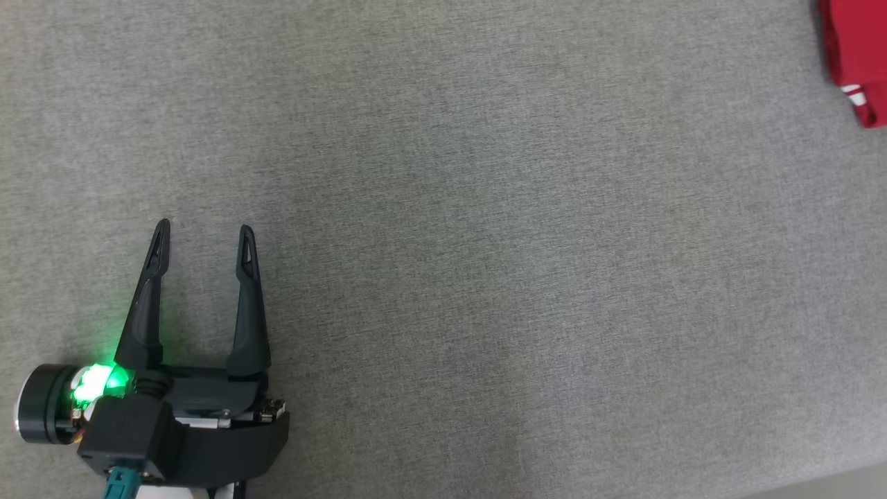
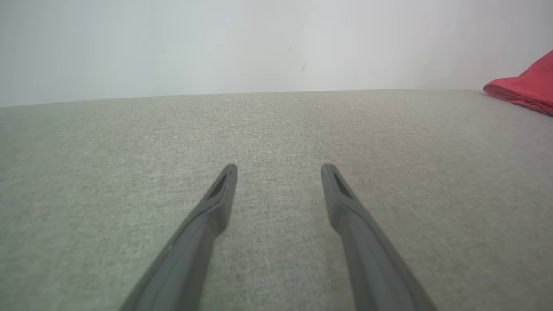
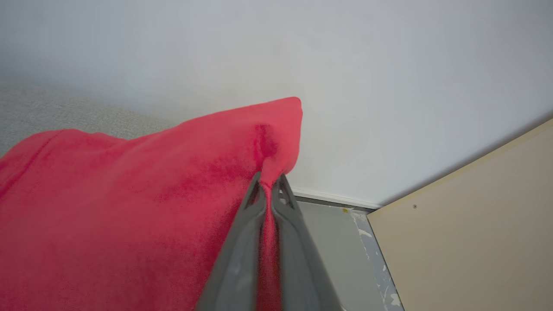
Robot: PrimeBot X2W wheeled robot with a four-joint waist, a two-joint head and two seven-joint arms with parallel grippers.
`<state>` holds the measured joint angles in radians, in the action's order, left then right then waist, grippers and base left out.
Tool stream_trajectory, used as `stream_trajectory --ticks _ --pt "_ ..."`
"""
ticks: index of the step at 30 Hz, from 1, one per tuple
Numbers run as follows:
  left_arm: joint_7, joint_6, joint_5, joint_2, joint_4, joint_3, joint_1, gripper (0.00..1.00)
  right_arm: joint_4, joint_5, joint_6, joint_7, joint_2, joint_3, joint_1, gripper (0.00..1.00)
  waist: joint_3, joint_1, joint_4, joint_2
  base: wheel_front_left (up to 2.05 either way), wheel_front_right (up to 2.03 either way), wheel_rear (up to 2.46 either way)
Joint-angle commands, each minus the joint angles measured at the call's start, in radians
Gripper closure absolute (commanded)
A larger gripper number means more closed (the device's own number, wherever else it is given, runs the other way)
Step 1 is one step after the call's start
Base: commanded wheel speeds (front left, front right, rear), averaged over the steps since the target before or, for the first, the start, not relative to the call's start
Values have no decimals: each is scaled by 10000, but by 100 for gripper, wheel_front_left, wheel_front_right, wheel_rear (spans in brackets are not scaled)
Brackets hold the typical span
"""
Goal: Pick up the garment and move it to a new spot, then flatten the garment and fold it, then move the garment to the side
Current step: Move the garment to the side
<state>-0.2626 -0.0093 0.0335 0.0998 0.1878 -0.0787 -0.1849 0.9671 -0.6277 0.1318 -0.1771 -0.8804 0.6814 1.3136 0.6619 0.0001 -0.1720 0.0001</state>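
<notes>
Note that the right claw (image 3: 270,180) is clamped fully closed on a pinched edge of the red soft-fabric garment (image 3: 129,194). A ridge of cloth runs up between its two dark fingers and bunches just past the tips. Treat this as a carrying hold: an edge pinch lets the rest of the cloth follow the claw across the surface.

From this claw, the bulk of the garment spreads to the left of the fingers and beneath them. Ahead of the tips lie the white painted wall (image 3: 389,86), a strip of grey floor (image 3: 328,242) and a beige flat panel (image 3: 475,224). This suggests the claw is working near the border of the grey woven fabric surface (image 1: 485,242), which fits the final move to the side.

The left claw (image 1: 204,227) has its jaws spread wide and grips nothing. It sits low over bare surface, apparently parked to leave the work to the other arm.

From the left claw, the garment lies well apart, far ahead and to the right. Its near edge rests on the surface.
</notes>
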Motion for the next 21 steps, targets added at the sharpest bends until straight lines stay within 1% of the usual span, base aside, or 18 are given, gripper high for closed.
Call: stream_trajectory --ticks 1,6,11,13,16,21 --pt "-30 24 -26 4 -53 30 27 0 194 47 -26 -131 16 48 157 0 -15 -1 75 -1 0 0 0" --pt "-30 59 119 -85 -171 10 20 0 702 147 -26 -549 225 41 358 0 -262 -1 180 -1 0 0 0" --pt "-30 60 285 -154 -320 50 162 0 645 136 -26 -814 468 -23 131 0 -734 -1 268 -1 0 0 0" --pt "-30 44 397 -186 -446 90 296 0 528 152 -26 -870 543 -122 -42 0 -1096 -1 334 -1 0 0 0" --pt "-30 23 560 -244 -622 210 435 0 -150 214 -26 -881 751 -586 -411 0 -1702 -1 445 -1 0 0 0" --pt "-32 -63 792 -323 -964 462 849 0 -1578 644 -26 -870 1385 -1860 -1924 0 -2824 -1 561 -1 0 0 0"
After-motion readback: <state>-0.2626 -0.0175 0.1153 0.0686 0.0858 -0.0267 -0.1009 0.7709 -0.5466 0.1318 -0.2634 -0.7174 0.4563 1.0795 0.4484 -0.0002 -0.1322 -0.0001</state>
